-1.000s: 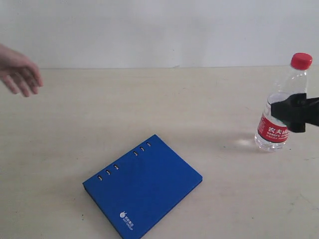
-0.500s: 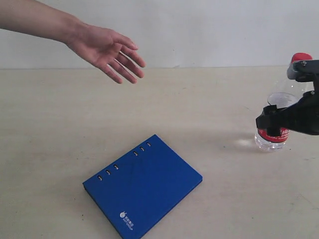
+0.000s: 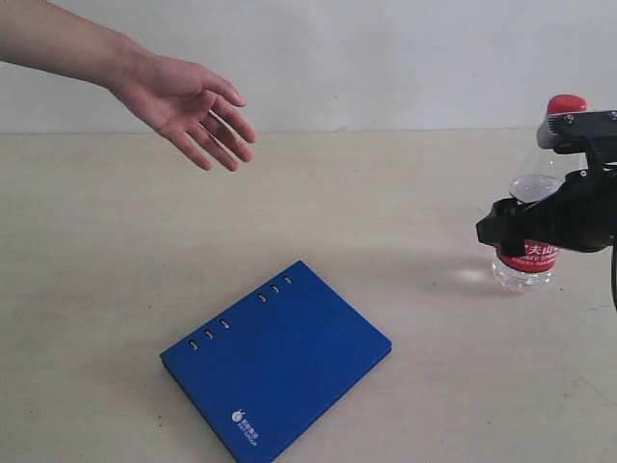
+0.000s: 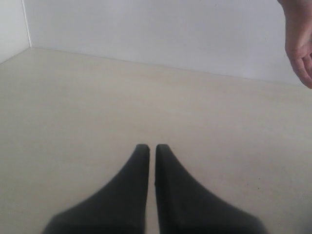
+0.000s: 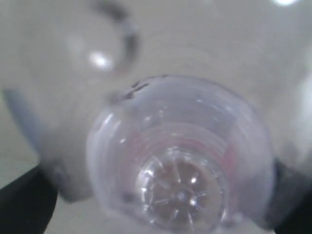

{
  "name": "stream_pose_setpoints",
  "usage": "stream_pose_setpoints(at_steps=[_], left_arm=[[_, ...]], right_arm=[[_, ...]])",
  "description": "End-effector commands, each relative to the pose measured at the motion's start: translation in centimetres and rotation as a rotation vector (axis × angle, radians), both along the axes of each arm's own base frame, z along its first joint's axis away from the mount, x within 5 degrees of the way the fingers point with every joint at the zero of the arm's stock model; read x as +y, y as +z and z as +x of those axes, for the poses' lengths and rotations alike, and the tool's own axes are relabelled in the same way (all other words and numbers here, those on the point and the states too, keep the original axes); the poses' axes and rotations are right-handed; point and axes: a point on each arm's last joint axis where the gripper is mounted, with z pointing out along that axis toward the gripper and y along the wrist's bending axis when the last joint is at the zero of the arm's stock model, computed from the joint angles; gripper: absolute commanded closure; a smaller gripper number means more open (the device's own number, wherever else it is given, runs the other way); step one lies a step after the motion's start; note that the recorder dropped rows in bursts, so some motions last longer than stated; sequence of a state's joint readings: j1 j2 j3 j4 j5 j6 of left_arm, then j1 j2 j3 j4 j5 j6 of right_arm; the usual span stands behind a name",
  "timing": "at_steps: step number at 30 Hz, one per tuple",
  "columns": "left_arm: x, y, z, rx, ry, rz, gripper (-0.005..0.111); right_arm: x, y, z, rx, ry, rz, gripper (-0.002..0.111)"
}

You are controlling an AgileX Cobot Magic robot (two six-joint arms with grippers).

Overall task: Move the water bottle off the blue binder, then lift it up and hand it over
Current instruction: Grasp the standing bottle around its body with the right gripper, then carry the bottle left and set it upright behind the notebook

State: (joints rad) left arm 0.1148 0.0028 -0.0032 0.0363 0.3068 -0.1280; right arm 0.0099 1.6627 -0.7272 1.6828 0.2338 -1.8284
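The water bottle (image 3: 528, 258) stands on the worktop (image 3: 386, 193), well apart from the blue binder (image 3: 275, 362), so we judge step one done. Our right end effector (image 3: 521, 225) clasps its middle for lifting. The left end effector (image 4: 152, 146) sits pinched and empty, and a hand (image 3: 193, 101) is held open to receive.

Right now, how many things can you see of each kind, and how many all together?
bottle: 1
binder: 1
hand: 1
grippers: 2 (left gripper, right gripper)
Total: 5
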Motion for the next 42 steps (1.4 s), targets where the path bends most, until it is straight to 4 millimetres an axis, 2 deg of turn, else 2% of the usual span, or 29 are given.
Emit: stream_pose_setpoints(at_steps=[1, 11, 13, 15, 18, 19, 20, 28, 31, 33, 36, 39, 42], left_arm=[[0.0, 0.0, 0.0, -0.011, -0.006, 0.002, 0.102], [0.0, 0.0, 0.0, -0.011, -0.006, 0.002, 0.102], [0.0, 0.0, 0.0, -0.011, -0.006, 0.002, 0.102], [0.0, 0.0, 0.0, -0.011, -0.006, 0.002, 0.102], [0.0, 0.0, 0.0, -0.011, -0.006, 0.002, 0.102], [0.0, 0.0, 0.0, -0.011, -0.006, 0.002, 0.102], [0.0, 0.0, 0.0, -0.011, -0.006, 0.002, 0.102], [0.0, 0.0, 0.0, -0.011, -0.006, 0.002, 0.102], [0.0, 0.0, 0.0, -0.011, -0.006, 0.002, 0.102], [0.0, 0.0, 0.0, -0.011, -0.006, 0.002, 0.102], [0.0, 0.0, 0.0, -0.011, -0.006, 0.002, 0.102], [0.0, 0.0, 0.0, -0.011, -0.006, 0.002, 0.102], [0.0, 0.0, 0.0, -0.011, -0.006, 0.002, 0.102]], right_arm=[[0.1, -0.6, -0.2, 0.017, 0.026, -0.010, 0.004], [-0.7, -0.8, -0.1, 0.048, -0.109, -0.010, 0.005], [-0.7, -0.8, -0.1, 0.047, -0.106, -0.010, 0.012], [-0.6, -0.8, -0.1, 0.047, -0.102, -0.006, 0.030], [0.1, -0.6, -0.2, 0.043, -0.028, 0.038, 0.079], [0.5, -0.6, -0.3, 0.036, 0.022, 0.051, 0.103], [0.8, -0.5, -0.3, 0.031, 0.047, 0.068, 0.108], [0.4, 0.5, 0.1, -0.011, 0.027, 0.038, 0.109], [-1.0, 2.4, 1.7, -0.074, -0.114, -0.050, 0.109], [-1.4, 2.6, 2.8, -0.079, -0.176, -0.039, 0.109], [-0.9, 2.8, 4.8, -0.102, -0.148, 0.003, 0.109], [0.4, 2.6, 8.1, -0.125, -0.058, 0.122, 0.109], [-0.2, 1.6, 9.2, -0.108, -0.118, 0.078, 0.109]])
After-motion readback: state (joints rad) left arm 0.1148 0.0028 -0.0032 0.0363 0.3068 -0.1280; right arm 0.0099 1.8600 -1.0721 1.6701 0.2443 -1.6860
